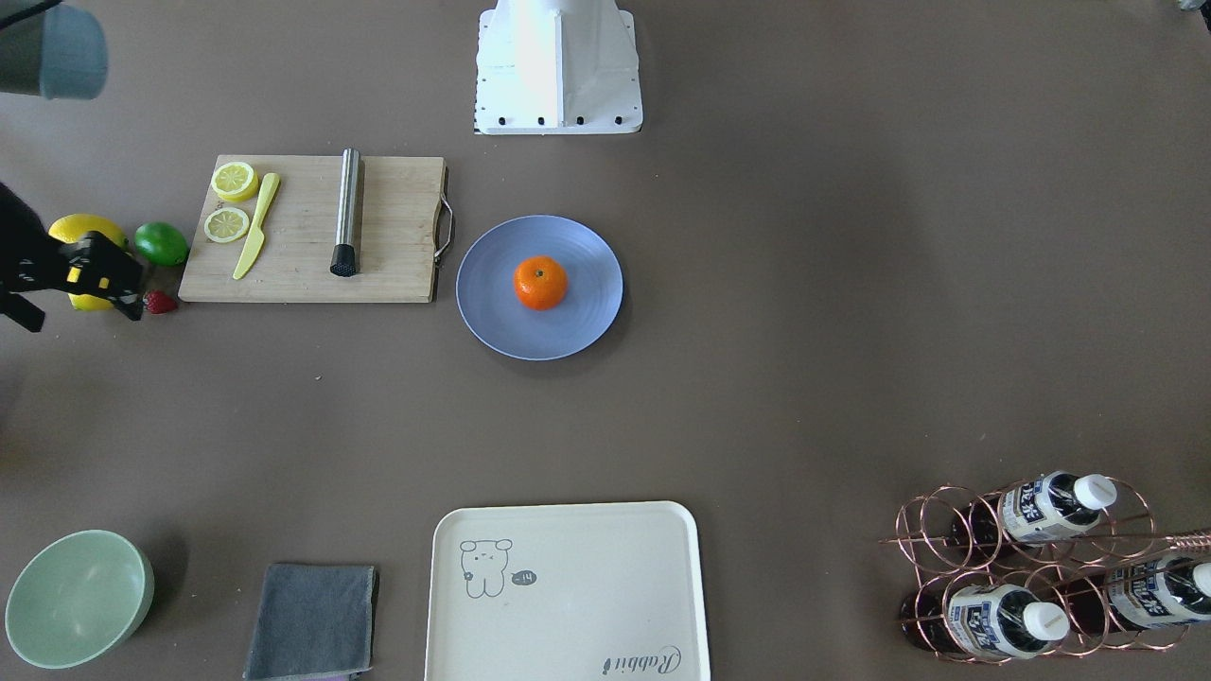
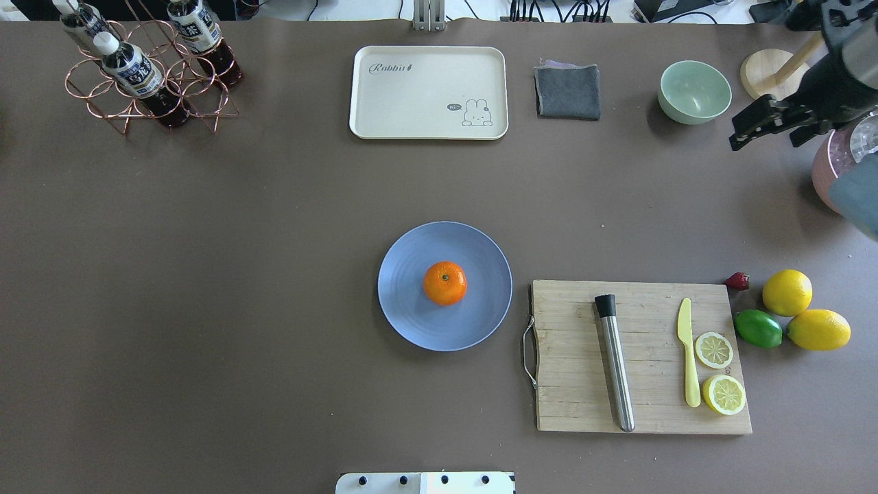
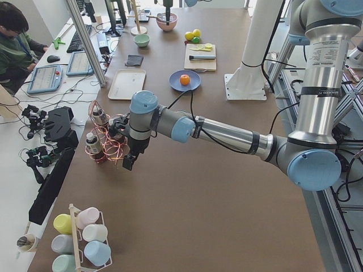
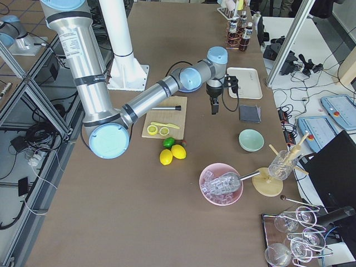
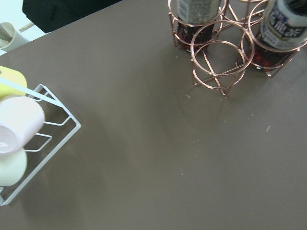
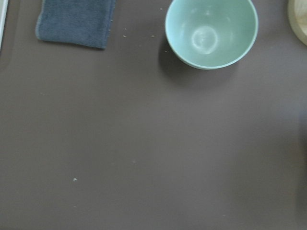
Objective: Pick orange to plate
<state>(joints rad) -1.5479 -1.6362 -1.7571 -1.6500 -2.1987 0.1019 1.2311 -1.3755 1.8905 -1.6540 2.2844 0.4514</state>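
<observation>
The orange [image 1: 540,283] sits near the centre of the periwinkle-blue plate [image 1: 587,248], in the middle of the table; the overhead view shows the orange [image 2: 444,283] on the plate [image 2: 405,312] too. My right gripper [image 2: 765,139] hangs open and empty, far from the plate, above the table beyond the lemons and near the green bowl. From the front, the right gripper [image 1: 85,310] overlaps the lemons at the left edge. My left gripper [image 3: 129,161] shows only in the exterior left view, beside the bottle rack; I cannot tell whether it is open or shut.
A wooden cutting board [image 2: 583,405] holds a steel muddler [image 2: 615,363], a yellow knife and lemon halves. Two lemons [image 2: 787,292], a lime [image 2: 758,328] and a strawberry lie beside it. A cream tray [image 2: 429,92], grey cloth [image 2: 567,91], green bowl [image 2: 694,91] and copper bottle rack [image 2: 147,75] line the far side.
</observation>
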